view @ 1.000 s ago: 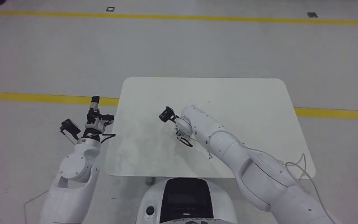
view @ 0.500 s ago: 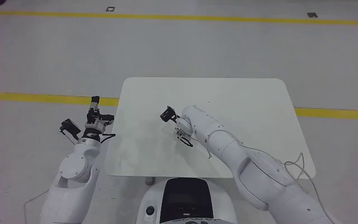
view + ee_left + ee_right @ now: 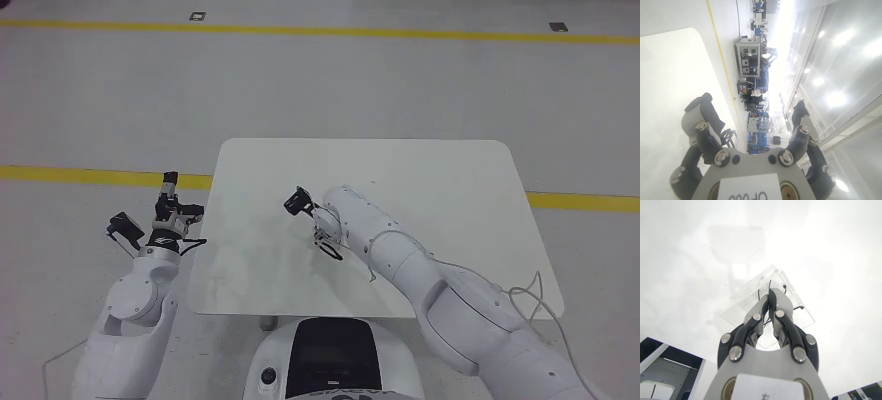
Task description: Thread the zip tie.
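The right end effector (image 3: 769, 302), fingers pinched shut on a thin black zip tie (image 3: 770, 285), is poised over a clear plastic plate (image 3: 742, 308) that carries other black ties (image 3: 785, 289), near the middle of the white surface (image 3: 430, 190). A white label (image 3: 764, 387) on its wrist bears print cropped past reading. The left end effector (image 3: 752, 102), spread wide and holding nothing, sits beyond the surface's left edge.
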You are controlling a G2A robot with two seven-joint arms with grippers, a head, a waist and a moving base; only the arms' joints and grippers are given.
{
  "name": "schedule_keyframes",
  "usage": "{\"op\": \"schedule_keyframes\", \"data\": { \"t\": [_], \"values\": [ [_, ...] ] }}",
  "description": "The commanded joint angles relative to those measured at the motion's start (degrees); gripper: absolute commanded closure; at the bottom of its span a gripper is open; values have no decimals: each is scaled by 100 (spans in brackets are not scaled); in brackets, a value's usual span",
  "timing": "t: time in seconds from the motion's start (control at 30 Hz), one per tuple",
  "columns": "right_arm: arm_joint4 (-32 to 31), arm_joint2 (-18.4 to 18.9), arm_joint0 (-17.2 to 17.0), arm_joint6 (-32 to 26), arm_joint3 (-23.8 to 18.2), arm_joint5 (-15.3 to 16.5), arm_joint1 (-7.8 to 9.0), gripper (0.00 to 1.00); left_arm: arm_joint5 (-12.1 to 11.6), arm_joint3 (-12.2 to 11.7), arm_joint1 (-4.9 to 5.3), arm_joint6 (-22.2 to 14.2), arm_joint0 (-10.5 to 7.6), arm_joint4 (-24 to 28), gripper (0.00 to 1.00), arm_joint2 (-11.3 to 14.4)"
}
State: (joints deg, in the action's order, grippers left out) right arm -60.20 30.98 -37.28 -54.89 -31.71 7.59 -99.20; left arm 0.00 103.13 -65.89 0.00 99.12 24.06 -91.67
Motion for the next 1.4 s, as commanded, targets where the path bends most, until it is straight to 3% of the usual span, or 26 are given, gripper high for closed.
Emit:
{"op": "schedule_keyframes", "data": {
  "t": [0.0,0.17,0.3,0.57,0.73,1.13,1.37],
  "values": [
    [-52,30,-31,-73,-155,-33,34,100,0,0,0,0,0,0,0,0],
    [-262,174,-154,-310,-684,-246,183,100,0,0,0,0,0,0,0,0],
    [-492,415,-380,-511,-1340,-436,395,100,0,0,0,0,0,0,0,0],
    [-1217,1191,-1298,-1087,-3275,-531,967,100,0,0,0,0,0,0,0,0],
    [-1484,1695,-1944,-1006,-4313,-512,1213,100,0,0,0,0,0,0,0,0],
    [-1488,1727,-1982,-982,-4360,-533,1223,100,0,0,0,0,0,0,0,0],
    [-1166,1790,-2077,-199,-4467,-618,1184,100,0,0,0,0,0,0,0,0]
  ]
}}
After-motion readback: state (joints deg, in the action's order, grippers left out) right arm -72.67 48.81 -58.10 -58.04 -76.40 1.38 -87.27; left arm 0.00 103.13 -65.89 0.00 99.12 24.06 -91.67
